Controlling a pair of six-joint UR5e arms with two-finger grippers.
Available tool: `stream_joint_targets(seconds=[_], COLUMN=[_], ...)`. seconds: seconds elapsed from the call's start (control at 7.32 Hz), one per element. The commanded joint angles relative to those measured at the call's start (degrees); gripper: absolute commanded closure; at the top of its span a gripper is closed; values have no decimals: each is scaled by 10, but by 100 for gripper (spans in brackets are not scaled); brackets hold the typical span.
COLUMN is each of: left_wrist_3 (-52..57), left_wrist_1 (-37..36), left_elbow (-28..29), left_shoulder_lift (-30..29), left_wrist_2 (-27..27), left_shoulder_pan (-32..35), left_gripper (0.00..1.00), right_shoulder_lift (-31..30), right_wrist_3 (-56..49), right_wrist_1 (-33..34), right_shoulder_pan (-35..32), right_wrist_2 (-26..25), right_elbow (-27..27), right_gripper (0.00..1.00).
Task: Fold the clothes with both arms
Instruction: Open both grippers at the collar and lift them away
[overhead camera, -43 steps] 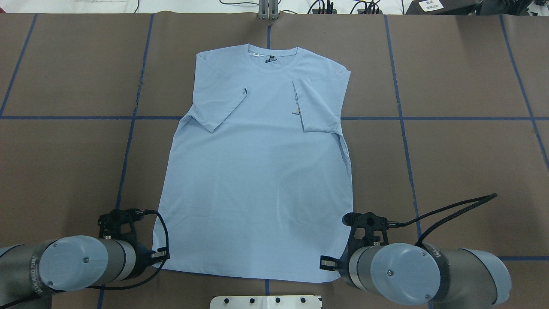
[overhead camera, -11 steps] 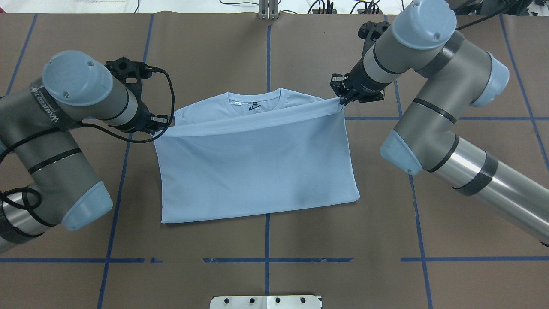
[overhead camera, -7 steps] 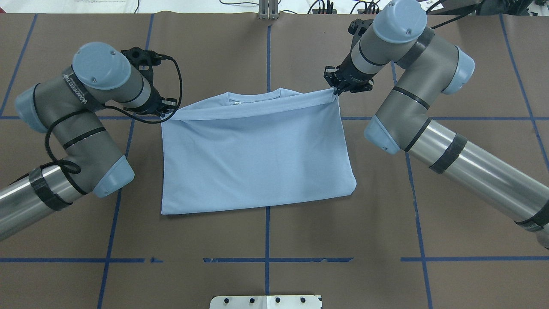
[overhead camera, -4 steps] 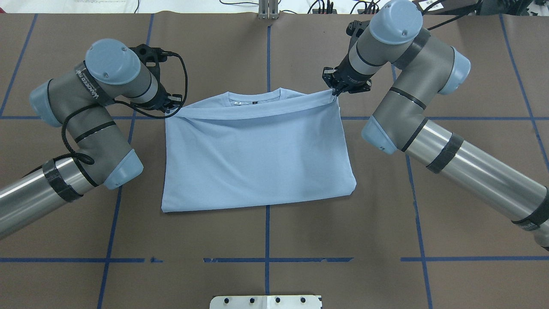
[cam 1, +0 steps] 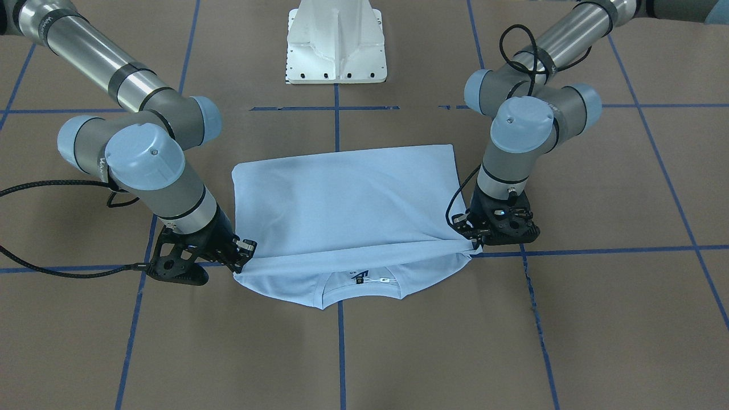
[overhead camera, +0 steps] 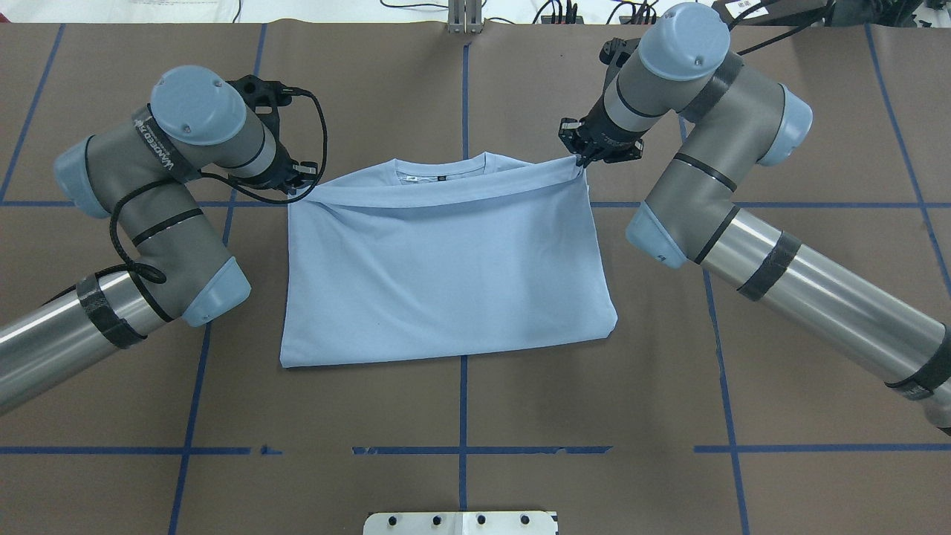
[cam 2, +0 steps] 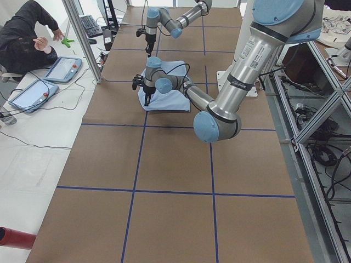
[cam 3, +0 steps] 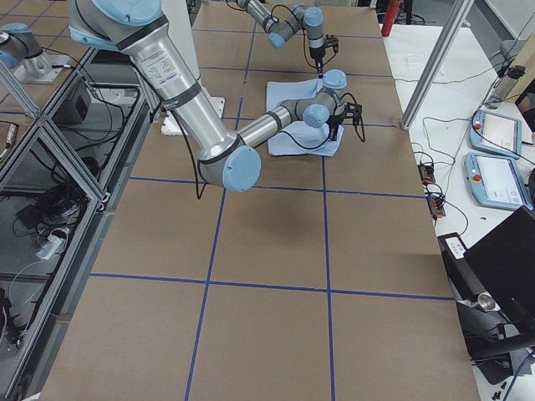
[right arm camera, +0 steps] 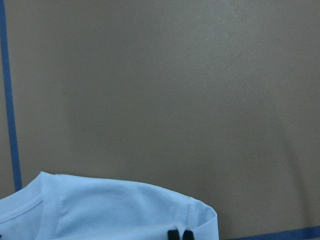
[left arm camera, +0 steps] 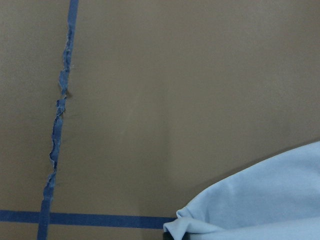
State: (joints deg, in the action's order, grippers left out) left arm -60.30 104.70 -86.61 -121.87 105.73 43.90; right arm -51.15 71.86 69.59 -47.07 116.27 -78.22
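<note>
A light blue T-shirt (overhead camera: pixel 446 275) lies folded in half on the brown table (overhead camera: pixel 817 334). Its crease lies nearest the robot's white base (cam 1: pixel 336 40), well back from both pincers. From that crease the upper layer runs flat and mostly smooth toward the pincers, which work at the cloth's far edge.

The left pincer (overhead camera: pixel 304 180), at the tip of the left arm (overhead camera: pixel 171 148), is closed tight on the left corner of the turned-over hem. The right pincer (overhead camera: pixel 580 154), on the right arm (overhead camera: pixel 810 282), is clamped on the right corner, and both sit low to the table. The hem stretches as a taut band from one pincer to the other.

Just beyond that band, midway between the pincers, the ribbed collar (overhead camera: pixel 446 165) and a dark neck label (overhead camera: pixel 440 178) lie uncovered.

The left wrist camera shows a bunched corner of blue cloth at the bottom of its frame, beside a torn strip of blue tape (left arm camera: pixel 56 130). The right wrist camera shows dark fingertips (right arm camera: pixel 173 235) pressed to the shirt's shoulder.

Farther off, past the left pincer and off the table, a person (cam 2: pixel 27 30) is near two tablets (cam 2: pixel 61 68).
</note>
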Motion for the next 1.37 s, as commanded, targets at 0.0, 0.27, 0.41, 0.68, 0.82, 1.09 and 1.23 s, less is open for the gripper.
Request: stream_joint_targets(seconds=[0.0, 0.27, 0.41, 0.68, 0.82, 1.09, 1.23], left_wrist_3=[-1, 0, 0, -3, -3, -3, -17], left_wrist_1=[0, 1, 1, -1, -4, -25, -26], left_elbow=[0, 0, -1, -8, -23, -60, -69], left_shoulder_lift=[-1, -2, -2, -2, 0, 5, 7], left_wrist_2=[0, 0, 0, -1, -1, -2, -8], left_shoulder_pan=[0, 0, 0, 0, 4, 5, 5], left_gripper=[57, 5, 1, 1, 1, 1, 1], right_shoulder_lift=[1, 0, -2, -31, -80, -177, -190], right_wrist_3=[0, -1, 0, 12, 14, 24, 43], right_wrist_1=[-1, -1, -1, 3, 4, 6, 6], right_shoulder_pan=[0, 0, 0, 22, 41, 107, 127], right_wrist_2=[0, 2, 4, 4, -2, -50, -53], right_elbow=[0, 1, -3, -77, -130, -221, -228], right_gripper=[26, 0, 0, 0, 0, 0, 1])
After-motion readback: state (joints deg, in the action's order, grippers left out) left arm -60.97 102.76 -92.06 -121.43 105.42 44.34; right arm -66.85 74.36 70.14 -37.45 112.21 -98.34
